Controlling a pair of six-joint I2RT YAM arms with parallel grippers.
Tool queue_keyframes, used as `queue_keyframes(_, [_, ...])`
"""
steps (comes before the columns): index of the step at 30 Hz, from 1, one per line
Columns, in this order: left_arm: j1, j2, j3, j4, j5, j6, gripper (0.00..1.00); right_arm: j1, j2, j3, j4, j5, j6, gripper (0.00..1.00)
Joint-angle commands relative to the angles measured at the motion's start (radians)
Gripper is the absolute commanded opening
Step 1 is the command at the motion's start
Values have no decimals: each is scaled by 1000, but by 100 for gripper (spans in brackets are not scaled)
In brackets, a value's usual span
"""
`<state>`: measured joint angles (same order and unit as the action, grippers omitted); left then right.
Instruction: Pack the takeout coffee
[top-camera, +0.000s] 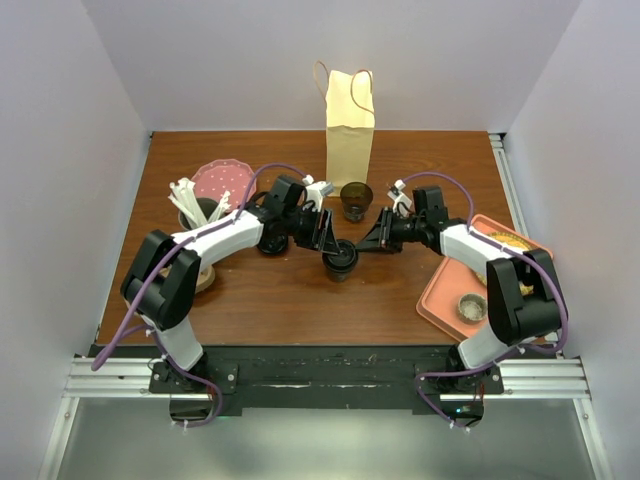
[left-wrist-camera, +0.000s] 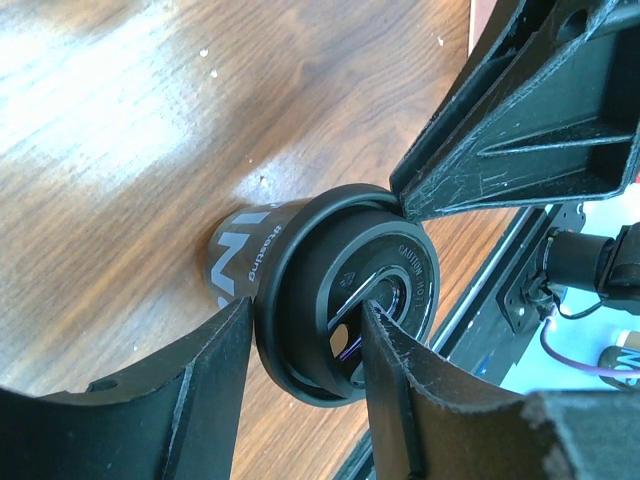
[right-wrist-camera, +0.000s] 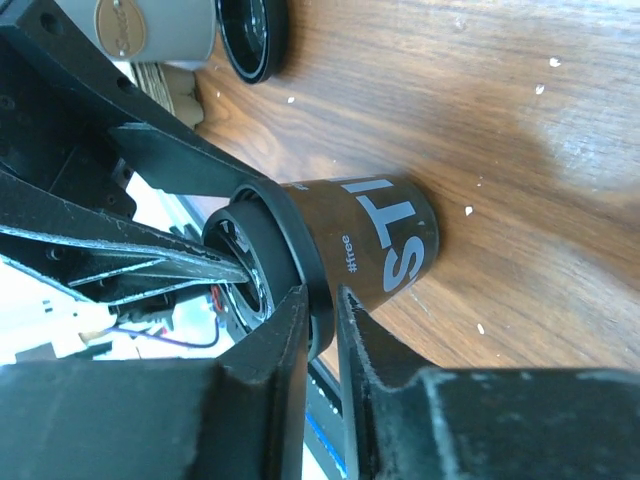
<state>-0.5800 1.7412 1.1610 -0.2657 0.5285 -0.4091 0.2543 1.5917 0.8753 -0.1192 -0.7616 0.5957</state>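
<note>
The takeout coffee, a short dark cup with white lettering and a black lid, stands upright mid-table between both arms. My left gripper reaches in from the left and is shut on the lid edge. In the left wrist view one finger lies under the rim of the lid and the other lies across the lid's top. My right gripper comes from the right, its jaws pinching the lid's rim above the cup wall.
A tall paper bag stands at the back, with an open dark cup in front of it. A pink plate and a cup of white utensils are at the left. An orange tray at the right holds a small container. A loose black lid lies nearby.
</note>
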Motion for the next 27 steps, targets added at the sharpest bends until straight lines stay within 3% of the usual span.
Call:
queue_keyframes(1, [-24,70,-70,-104,-120,44,50,0,16,-90,-91,264,-31,15])
queue_keyframes(9, [-29,70,-113,-98,-153,32,50,2,11,-163,-10,260,-8,14])
queue_keyframes(17, [-29,55,-135,-98,-165,24,50,2,4,-127,-8,213,-8,17])
queue_keyframes(27, [-29,-26,-155,-118,-136,-43,50,2,-107,99,-204,179,-19,40])
